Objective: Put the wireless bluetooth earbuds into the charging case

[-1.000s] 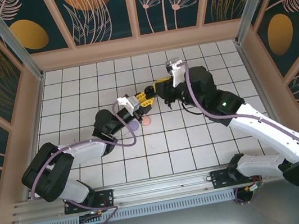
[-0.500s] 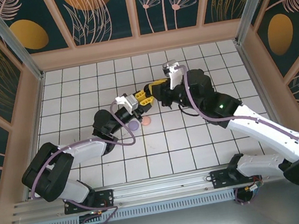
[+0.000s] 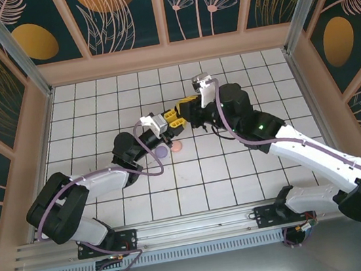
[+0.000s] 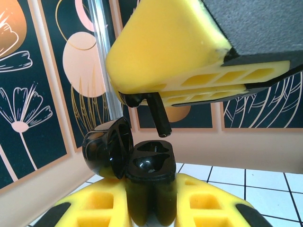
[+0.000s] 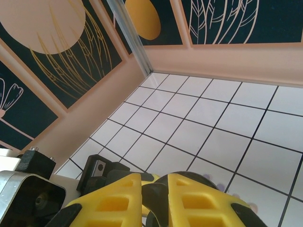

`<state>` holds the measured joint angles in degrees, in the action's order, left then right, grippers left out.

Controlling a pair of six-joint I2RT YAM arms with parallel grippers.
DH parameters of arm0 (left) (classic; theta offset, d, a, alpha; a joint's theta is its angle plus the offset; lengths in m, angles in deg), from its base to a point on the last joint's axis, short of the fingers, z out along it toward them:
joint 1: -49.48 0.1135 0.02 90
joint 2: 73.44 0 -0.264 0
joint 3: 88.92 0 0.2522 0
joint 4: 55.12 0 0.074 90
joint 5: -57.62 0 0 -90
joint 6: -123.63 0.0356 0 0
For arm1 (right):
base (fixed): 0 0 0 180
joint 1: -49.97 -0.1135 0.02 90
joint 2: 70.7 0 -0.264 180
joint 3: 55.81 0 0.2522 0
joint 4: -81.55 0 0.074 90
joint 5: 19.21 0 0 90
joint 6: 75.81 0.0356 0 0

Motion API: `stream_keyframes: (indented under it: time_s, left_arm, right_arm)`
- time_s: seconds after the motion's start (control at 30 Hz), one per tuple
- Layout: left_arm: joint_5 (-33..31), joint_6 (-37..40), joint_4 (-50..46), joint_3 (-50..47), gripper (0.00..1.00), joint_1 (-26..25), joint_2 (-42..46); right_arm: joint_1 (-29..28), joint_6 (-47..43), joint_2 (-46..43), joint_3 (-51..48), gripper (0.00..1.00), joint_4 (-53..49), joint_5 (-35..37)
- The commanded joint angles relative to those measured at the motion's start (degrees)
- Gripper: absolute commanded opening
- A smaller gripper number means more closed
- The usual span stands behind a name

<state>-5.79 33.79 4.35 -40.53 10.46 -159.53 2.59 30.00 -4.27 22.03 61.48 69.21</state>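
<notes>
**K:** Right arm swung left since the earlier frame. The right pincer (image 3: pixel 189 109) ended up just beside the left pincer (image 3: pixel 172 119), both raised over the middle of the desk (image 3: pixel 241 174).

**M:** Grip states?

**K:** Left pincer was clamped on the black charging case (image 4: pixel 150 175), which stood upright with its lid (image 4: pixel 106 146) hinged open to the left. Right pincer was closed on a black earbud (image 4: pixel 158 113). The stem pointed down, just above the case's mouth and not touching it.

**M:** Why do it in mid-air?

**K:** My read: gripping the case pinned its pose and kept the sockets facing up, so the other arm could lower the stem straight in. With the lid swung aside, the path was clear. Both sockets looked empty, though they were dark, so I wasn't sure.

**M:** Anything else down there?

**K:** A lilac disc (image 3: pixel 161 151) and a pink disc (image 3: pixel 177 147) lay on the desk side by side, under the left pincer and apart from it.

**M:** Brands, labels?

**K:** None legible on the case, the bud or either pincer. The walls carried only floral artwork.
</notes>
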Motion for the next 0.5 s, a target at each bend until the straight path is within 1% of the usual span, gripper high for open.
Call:
stream_keyframes:
  time_s: [0.0, 0.47]
  left_arm:
    - [0.9, -0.9, 1.0, 1.7, 0.00, -0.3, 1.1]
    - [0.9, -1.3, 0.6, 1.8, 0.00, -0.5, 2.2]
  right_arm:
    - [-0.5, 1.1, 0.3, -0.9, 0.16, 2.0, 0.0]
    - [-0.4, 0.2, 1.0, -2.5, 0.15, 1.3, 2.2]
